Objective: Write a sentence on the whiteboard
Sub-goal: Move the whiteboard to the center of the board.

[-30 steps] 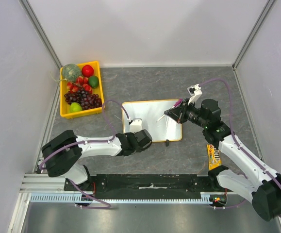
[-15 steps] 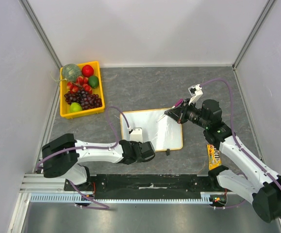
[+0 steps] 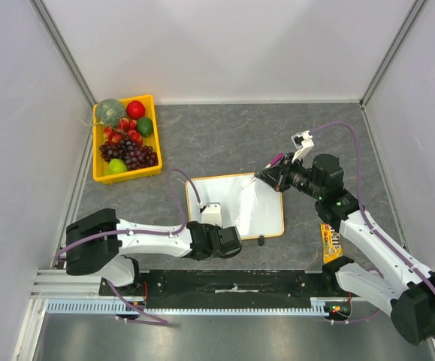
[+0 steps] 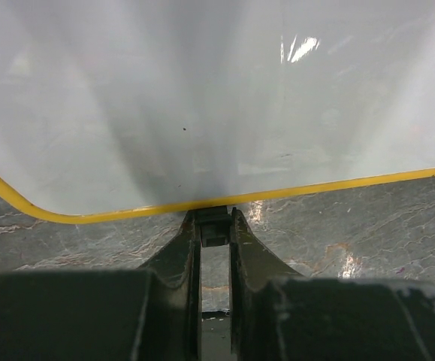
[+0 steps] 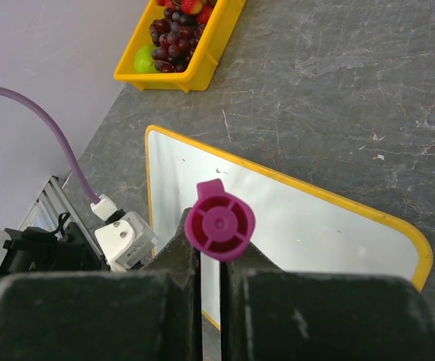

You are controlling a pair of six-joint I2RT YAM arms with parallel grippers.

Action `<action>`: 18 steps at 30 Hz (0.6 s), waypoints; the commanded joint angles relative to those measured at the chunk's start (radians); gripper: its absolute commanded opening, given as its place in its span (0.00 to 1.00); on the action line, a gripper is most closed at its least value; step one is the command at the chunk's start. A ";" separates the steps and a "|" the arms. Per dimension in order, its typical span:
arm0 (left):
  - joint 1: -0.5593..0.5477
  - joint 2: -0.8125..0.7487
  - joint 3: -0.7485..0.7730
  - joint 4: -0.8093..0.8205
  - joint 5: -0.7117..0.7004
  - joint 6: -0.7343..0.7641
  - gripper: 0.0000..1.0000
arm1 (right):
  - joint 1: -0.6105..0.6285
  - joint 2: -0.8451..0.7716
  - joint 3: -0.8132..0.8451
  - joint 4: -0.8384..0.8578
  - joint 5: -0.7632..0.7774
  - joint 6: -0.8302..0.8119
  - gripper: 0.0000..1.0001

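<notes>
Grey marbled table [image 3: 225, 135] is carrying everything in the top view. I am seeing the whiteboard [image 3: 258, 218] lying flat between the two arms, slightly skewed. The left claw [image 3: 215, 230] is reaching in at its near edge, its wrist covering part of the board. The right claw [image 3: 264, 176] is hanging over the far right corner, gripping a magenta marker [image 3: 276, 159]. A yellow fruit bin [image 3: 125, 139] is sitting well apart at the far left. A small black piece [image 3: 261, 241] is lying just beside the board's near edge, and an orange packet [image 3: 330, 242] is lying by the right arm.

On the left wrist view, the left claw [image 4: 214, 218] is standing narrow, pinching a black clip [image 4: 214, 232] at the whiteboard [image 4: 202, 98] frame.

On the right wrist view, the right claw [image 5: 211, 259] is clamping the marker [image 5: 219, 224], whose round end is blocking my sight of the tip, so I cannot tell whether it is touching the whiteboard [image 5: 307, 218]. A purple cable [image 5: 52, 128] is running past the near left corner, and the fruit bin [image 5: 194, 53] is sitting beyond.
</notes>
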 commanded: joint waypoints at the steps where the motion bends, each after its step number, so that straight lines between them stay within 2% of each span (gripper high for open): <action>1: -0.035 -0.001 -0.028 -0.024 0.088 -0.080 0.13 | -0.004 -0.012 0.006 0.011 -0.010 -0.003 0.00; 2: -0.038 -0.003 -0.032 -0.021 0.088 -0.080 0.15 | -0.004 -0.010 0.004 0.011 -0.011 -0.003 0.00; 7: -0.044 -0.029 -0.043 -0.013 0.082 -0.078 0.47 | -0.007 -0.012 0.006 0.010 -0.010 -0.002 0.00; 9: -0.047 -0.041 -0.049 -0.010 0.079 -0.077 0.56 | -0.005 -0.012 0.006 0.010 -0.010 -0.002 0.00; 18: -0.064 -0.090 -0.083 -0.019 0.077 -0.081 0.70 | -0.004 -0.012 0.007 0.010 -0.008 0.001 0.00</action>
